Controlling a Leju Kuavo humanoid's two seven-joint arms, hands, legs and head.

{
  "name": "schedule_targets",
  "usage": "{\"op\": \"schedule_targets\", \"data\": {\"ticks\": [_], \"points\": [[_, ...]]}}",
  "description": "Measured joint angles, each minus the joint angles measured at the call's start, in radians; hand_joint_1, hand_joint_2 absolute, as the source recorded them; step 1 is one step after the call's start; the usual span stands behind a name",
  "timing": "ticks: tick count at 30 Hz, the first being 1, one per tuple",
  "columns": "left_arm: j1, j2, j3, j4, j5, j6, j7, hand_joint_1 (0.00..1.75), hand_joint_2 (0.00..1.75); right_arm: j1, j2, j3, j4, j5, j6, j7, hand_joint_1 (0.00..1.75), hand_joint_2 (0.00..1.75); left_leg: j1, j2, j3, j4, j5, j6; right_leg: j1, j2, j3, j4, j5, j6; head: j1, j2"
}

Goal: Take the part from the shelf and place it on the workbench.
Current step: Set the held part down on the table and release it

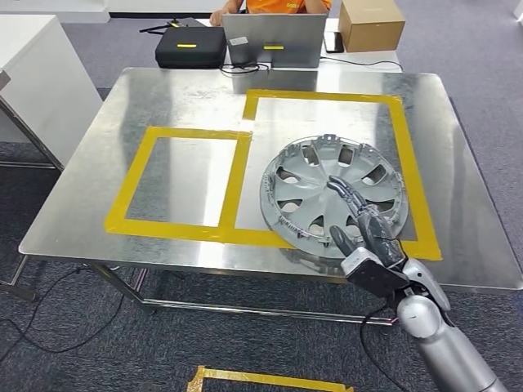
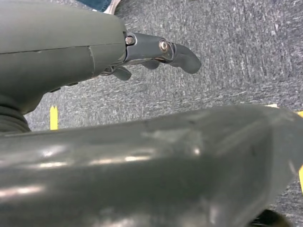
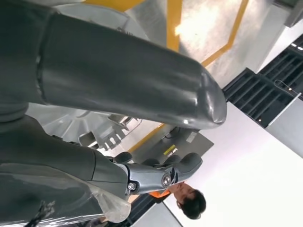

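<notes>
Silver-grey plastic, ribbed and slotted: the part is a wheel cover (image 1: 333, 193), lying flat on the workbench (image 1: 185, 98) inside the larger of two yellow tape frames (image 1: 404, 139), its near rim reaching the tape at the front edge.

The right hand (image 1: 364, 233) sits over the near side of the cover, its dark fingers (image 1: 346, 192) stretched forward and slightly apart across the spokes. Whether they press the cover or only hover above it I cannot tell. The thumb (image 3: 125, 71) lies extended beside the cover's underside ribs; no firm pinch is visible.

Risk, as I judge it: the cover lies close to the bench's near edge, on smooth metal. If the hand draws back with a finger caught in a spoke opening, the cover could be dragged out of the frame or over the edge. A lift straight up before retreating would avoid that.

The left hand (image 2: 157, 49) hangs over grey carpet (image 2: 232, 56), fingers loosely curled, holding nothing.

Surface: polished sheet steel, reflective, with a smaller tape frame (image 1: 179, 180) alongside. Room: grey carpet (image 1: 73, 327), loose cables underfoot, more yellow tape on the floor (image 1: 265, 380). Beyond the bench are a black case (image 1: 189, 46), a laptop (image 1: 274, 39), a cardboard box (image 1: 370, 23) and a seated person in orange (image 1: 271, 6).
</notes>
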State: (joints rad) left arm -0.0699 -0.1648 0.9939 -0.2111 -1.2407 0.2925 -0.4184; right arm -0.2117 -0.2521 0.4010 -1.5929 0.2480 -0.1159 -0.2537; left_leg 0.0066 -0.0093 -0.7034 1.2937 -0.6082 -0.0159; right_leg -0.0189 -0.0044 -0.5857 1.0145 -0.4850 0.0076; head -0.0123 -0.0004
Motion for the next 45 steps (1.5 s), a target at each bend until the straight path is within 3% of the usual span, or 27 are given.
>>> {"op": "schedule_targets", "data": {"ticks": [1,2,5,7,10,12,14,16,17,19,21,25,27,30,31,32,33,36,37,40,42,45], "points": [[0.001,0.0,0.002,0.0,0.002,0.0,0.001,0.0,0.0,0.012,0.005,-0.008,-0.01,-0.038,0.0,-0.01,0.0,0.0,0.0,0.0,-0.003,0.011,0.005,0.001,0.0,0.0,0.0,0.0,0.0,0.0,0.0,0.0],[0.001,0.0,0.005,0.0,0.005,0.001,0.002,0.0,0.0,0.026,0.012,-0.02,-0.024,-0.095,0.0,-0.024,0.0,0.0,0.0,0.0,0.011,-0.017,0.028,0.003,0.001,0.001,0.001,0.0,0.0,0.0,0.0,0.0],[0.001,0.0,0.016,0.0,0.017,0.003,0.009,0.0,0.0,0.072,0.034,-0.073,-0.091,-0.282,-0.003,-0.081,0.0,0.0,-0.004,0.0,0.105,-0.211,0.113,0.021,0.003,0.001,0.003,0.001,-0.002,0.004,0.0,0.0],[0.002,0.0,0.023,0.0,0.028,0.006,0.017,0.0,0.0,0.109,0.045,-0.108,-0.141,-0.349,-0.014,-0.104,0.0,0.0,-0.009,-0.001,0.131,-0.269,0.121,0.029,0.004,0.0,0.001,0.001,-0.001,0.014,0.001,0.0],[0.007,-0.004,0.036,0.0,0.041,0.012,0.023,0.0,0.0,0.175,0.057,-0.157,-0.212,-0.396,-0.028,-0.125,0.0,0.0,-0.007,-0.001,0.135,-0.282,0.127,0.04,0.003,0.001,-0.002,0.001,-0.007,0.031,0.002,0.0],[0.008,-0.007,0.043,0.0,0.047,0.015,0.025,0.0,0.0,0.216,0.063,-0.187,-0.247,-0.415,-0.032,-0.139,0.0,0.0,-0.002,0.001,0.14,-0.293,0.133,0.049,0.002,0.002,-0.028,0.056,-0.047,0.038,0.004,0.0],[0.008,-0.012,0.049,0.0,0.051,0.017,0.03,0.0,0.0,0.257,0.07,-0.21,-0.271,-0.426,-0.032,-0.15,0.0,0.0,-0.003,0.001,0.139,-0.293,0.134,0.052,0.001,0.003,-0.086,0.185,-0.113,0.042,0.007,0.0],[0.009,-0.017,0.058,0.0,0.056,0.017,0.034,0.0,0.0,0.299,0.077,-0.226,-0.293,-0.43,-0.031,-0.163,0.0,0.0,-0.003,0.002,0.139,-0.293,0.134,0.052,0.001,0.003,-0.123,0.271,-0.138,0.046,0.007,0.0],[0.009,-0.019,0.062,0.0,0.058,0.018,0.036,0.0,0.0,0.315,0.081,-0.231,-0.303,-0.429,-0.031,-0.17,0.0,0.0,-0.003,0.002,0.139,-0.292,0.134,0.052,0.0,0.003,-0.114,0.256,-0.122,0.047,0.007,0.0],[0.009,-0.021,0.067,0.0,0.061,0.02,0.039,0.0,0.0,0.338,0.086,-0.239,-0.33,-0.424,-0.031,-0.183,0.0,0.0,-0.003,0.002,0.139,-0.288,0.132,0.049,-0.003,0.002,-0.048,0.133,-0.06,0.047,0.007,0.0],[0.008,-0.021,0.07,0.0,0.063,0.021,0.04,0.0,0.0,0.353,0.089,-0.245,-0.356,-0.416,-0.031,-0.191,0.0,0.0,-0.007,0.002,0.135,-0.278,0.128,0.04,-0.003,0.003,0.016,0.022,-0.027,0.044,0.007,0.0],[0.008,-0.021,0.079,0.0,0.071,0.023,0.04,0.0,0.0,0.379,0.092,-0.248,-0.392,-0.404,-0.032,-0.196,0.0,0.0,-0.008,0.002,0.131,-0.268,0.124,0.021,-0.001,0.006,0.028,0.0,-0.019,0.023,0.006,0.0],[0.007,-0.021,0.085,0.0,0.072,0.026,0.041,0.0,0.0,0.386,0.093,-0.248,-0.404,-0.399,-0.032,-0.198,0.0,0.0,-0.006,0.003,0.113,-0.218,0.081,0.011,-0.004,0.003,0.024,-0.003,-0.012,0.011,0.004,0.0],[0.008,-0.021,0.089,0.0,0.073,0.028,0.041,0.0,0.0,0.392,0.093,-0.248,-0.412,-0.397,-0.032,-0.199,0.0,0.0,-0.003,0.003,0.048,-0.035,-0.026,0.002,-0.002,0.0,0.011,-0.002,-0.003,0.001,0.002,0.0],[0.008,-0.021,0.09,0.0,0.073,0.028,0.041,0.0,0.0,0.395,0.093,-0.248,-0.413,-0.395,-0.033,-0.199,0.0,0.0,-0.003,0.003,0.039,0.002,-0.039,0.003,0.0,0.0,0.006,-0.002,0.001,-0.001,0.002,0.0],[0.008,-0.021,0.09,0.0,0.073,0.029,0.042,0.0,0.0,0.398,0.093,-0.248,-0.414,-0.394,-0.035,-0.201,0.0,0.0,-0.003,0.003,0.049,0.001,-0.033,0.005,0.001,0.0,0.001,-0.002,0.006,-0.001,0.002,0.0],[0.008,-0.021,0.09,0.0,0.073,0.029,0.043,0.0,0.0,0.401,0.094,-0.249,-0.417,-0.392,-0.037,-0.203,0.0,0.0,-0.003,0.003,0.078,-0.042,-0.009,0.009,0.002,0.0,-0.003,-0.002,0.01,-0.001,0.002,0.0],[0.004,-0.02,0.091,0.0,0.074,0.033,0.049,0.0,0.0,0.407,0.096,-0.249,-0.427,-0.39,-0.041,-0.207,0.0,0.0,-0.009,0.003,0.196,-0.249,0.063,0.029,0.006,0.001,-0.012,-0.001,0.023,0.006,0.003,0.0],[0.002,-0.02,0.091,0.0,0.074,0.034,0.051,0.0,0.0,0.408,0.096,-0.25,-0.43,-0.39,-0.042,-0.208,0.0,0.0,-0.012,0.003,0.212,-0.283,0.07,0.033,0.007,0.001,-0.015,-0.001,0.028,0.012,0.003,0.0],[0.002,-0.021,0.091,0.0,0.074,0.035,0.055,0.0,0.0,0.416,0.097,-0.252,-0.437,-0.387,-0.047,-0.209,0.0,0.0,-0.014,0.005,0.206,-0.299,0.087,0.042,0.004,0.001,-0.023,-0.003,0.04,0.03,0.003,0.0],[0.003,-0.022,0.091,0.0,0.074,0.036,0.056,0.0,0.0,0.424,0.097,-0.256,-0.44,-0.384,-0.051,-0.21,0.0,0.0,-0.011,0.008,0.195,-0.309,0.108,0.055,0.002,0.003,-0.041,0.026,0.003,0.041,0.006,0.0],[0.001,-0.025,0.092,0.0,0.074,0.036,0.056,0.0,0.0,0.434,0.098,-0.265,-0.441,-0.382,-0.057,-0.211,0.0,0.0,-0.011,0.012,0.162,-0.312,0.135,0.066,0.0,0.004,-0.093,0.194,-0.125,0.051,0.011,0.0]]}}
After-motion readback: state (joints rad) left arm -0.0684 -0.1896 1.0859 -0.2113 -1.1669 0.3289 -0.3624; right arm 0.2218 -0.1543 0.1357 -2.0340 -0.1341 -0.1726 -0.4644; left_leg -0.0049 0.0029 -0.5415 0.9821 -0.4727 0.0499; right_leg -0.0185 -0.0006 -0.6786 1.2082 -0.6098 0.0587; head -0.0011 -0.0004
